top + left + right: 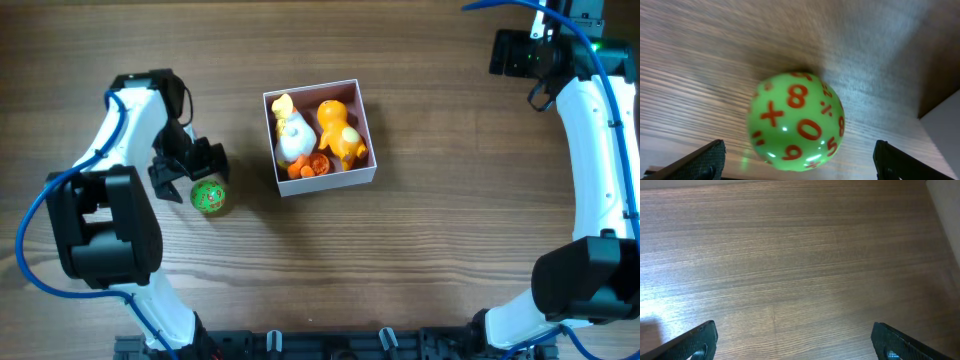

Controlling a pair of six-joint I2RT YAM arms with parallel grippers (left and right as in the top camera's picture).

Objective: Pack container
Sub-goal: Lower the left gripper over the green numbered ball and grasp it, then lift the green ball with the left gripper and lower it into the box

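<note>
The container (335, 180), a square white-walled box, sits mid-table. It holds a yellow-and-white duck toy (291, 133), an orange figure (340, 132) and a small orange piece (310, 167). Left of it, a green ball (208, 195) with red numbers rests on the wood. My left gripper (190, 172) hovers just beside and above it. In the left wrist view the ball (796, 120) lies between the wide-open fingers (700, 162) without touching either; the left gripper (800, 167) holds nothing. My right gripper (515, 52) is at the far right corner, open (800, 342) over bare wood.
Both arm bases stand along the near edge, the left arm (105, 225) and the right arm (600, 200). Wooden tabletop (450, 230) stretches between the container and the right arm.
</note>
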